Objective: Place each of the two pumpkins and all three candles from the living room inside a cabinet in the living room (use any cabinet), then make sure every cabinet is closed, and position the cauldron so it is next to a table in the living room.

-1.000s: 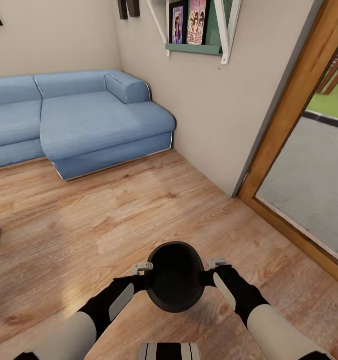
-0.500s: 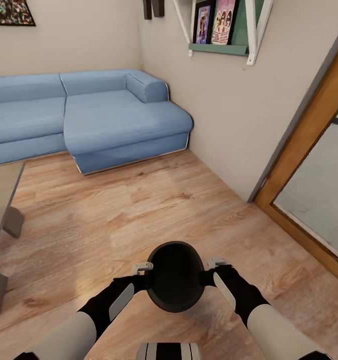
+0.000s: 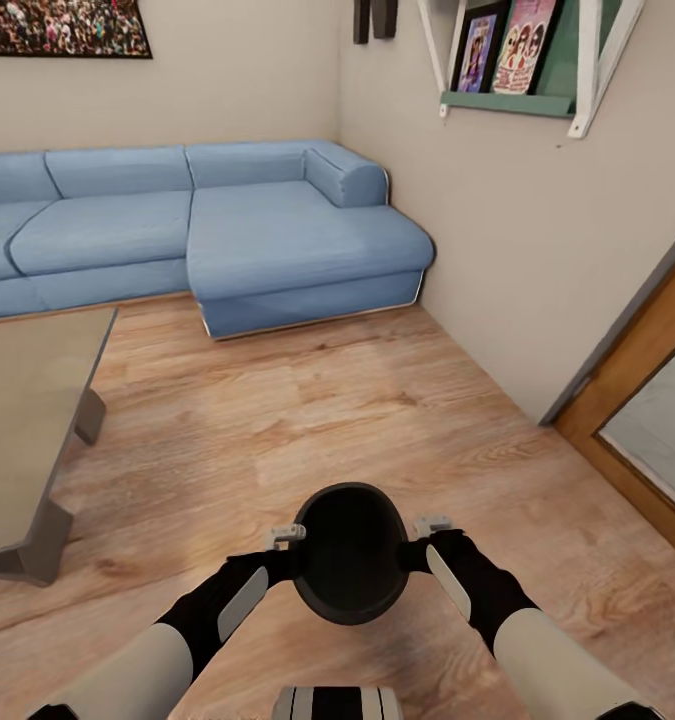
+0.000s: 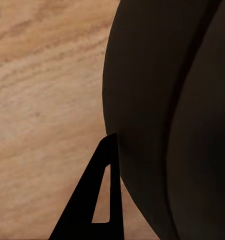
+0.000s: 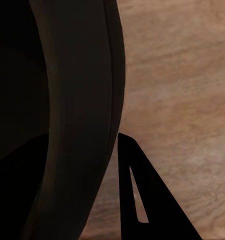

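I hold the black cauldron [image 3: 350, 556] between both arms, low in the head view, its dark opening facing up above the wood floor. My left gripper [image 3: 285, 540] is shut on the cauldron's left rim and my right gripper [image 3: 429, 528] on its right rim. In the left wrist view the cauldron's dark wall [image 4: 162, 110] runs close along one black finger [image 4: 100, 200]. The right wrist view has the same wall [image 5: 77, 110] beside a finger [image 5: 142, 200]. A low grey-tan table [image 3: 27, 400] stands at the left, well apart from the cauldron.
A blue corner sofa [image 3: 227, 230] lines the far wall. On the right wall hangs a green shelf [image 3: 507, 100] with pictures. A wood-framed glass door [image 3: 642, 400] is at the right edge. Bare wood floor [image 3: 327, 400] spreads between table, sofa and wall.
The whole view has swung left: the sofa and shelf shifted right in the picture, the door slid toward the edge and the table came into view. Arms and cauldron hold the same pose.
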Available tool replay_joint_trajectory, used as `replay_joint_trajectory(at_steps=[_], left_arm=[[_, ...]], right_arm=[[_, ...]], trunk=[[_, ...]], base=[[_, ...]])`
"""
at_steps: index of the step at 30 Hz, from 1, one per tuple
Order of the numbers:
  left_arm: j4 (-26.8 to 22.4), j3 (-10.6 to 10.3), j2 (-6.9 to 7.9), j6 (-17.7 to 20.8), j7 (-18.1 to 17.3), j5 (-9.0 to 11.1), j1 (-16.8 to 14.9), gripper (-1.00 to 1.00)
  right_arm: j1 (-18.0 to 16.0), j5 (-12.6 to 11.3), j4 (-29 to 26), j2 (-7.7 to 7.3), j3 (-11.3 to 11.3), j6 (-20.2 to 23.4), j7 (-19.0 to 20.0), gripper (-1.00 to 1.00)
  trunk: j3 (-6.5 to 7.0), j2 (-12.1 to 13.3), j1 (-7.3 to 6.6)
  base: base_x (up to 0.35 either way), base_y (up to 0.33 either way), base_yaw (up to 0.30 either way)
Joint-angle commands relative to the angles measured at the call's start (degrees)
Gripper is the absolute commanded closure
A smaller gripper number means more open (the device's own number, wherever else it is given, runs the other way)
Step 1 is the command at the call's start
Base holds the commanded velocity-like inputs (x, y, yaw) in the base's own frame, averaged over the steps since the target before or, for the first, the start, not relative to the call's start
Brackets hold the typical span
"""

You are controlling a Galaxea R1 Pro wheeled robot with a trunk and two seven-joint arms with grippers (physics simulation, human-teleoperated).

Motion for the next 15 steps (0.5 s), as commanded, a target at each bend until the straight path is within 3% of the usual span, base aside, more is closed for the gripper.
replay_joint_trajectory(at_steps=[1,15], left_arm=[[0.1,1.4,0.04,0.1,2.1,-0.7,0.0,1.0],[0.2,1.4,0.12,0.1,2.1,-0.7,0.0,1.0]], right_arm=[[0.0,1.1,-0.1,-0.01,0.0,-4.1,0.2,1.0],[0.0,1.1,-0.1,0.02,0.0,-4.2,0.1,1.0]], trunk=[[0.04,0.0,-0.01],[0.63,0.0,-0.01]], base=[[0.0,0.0,0.283],[0.0,0.0,0.281]])
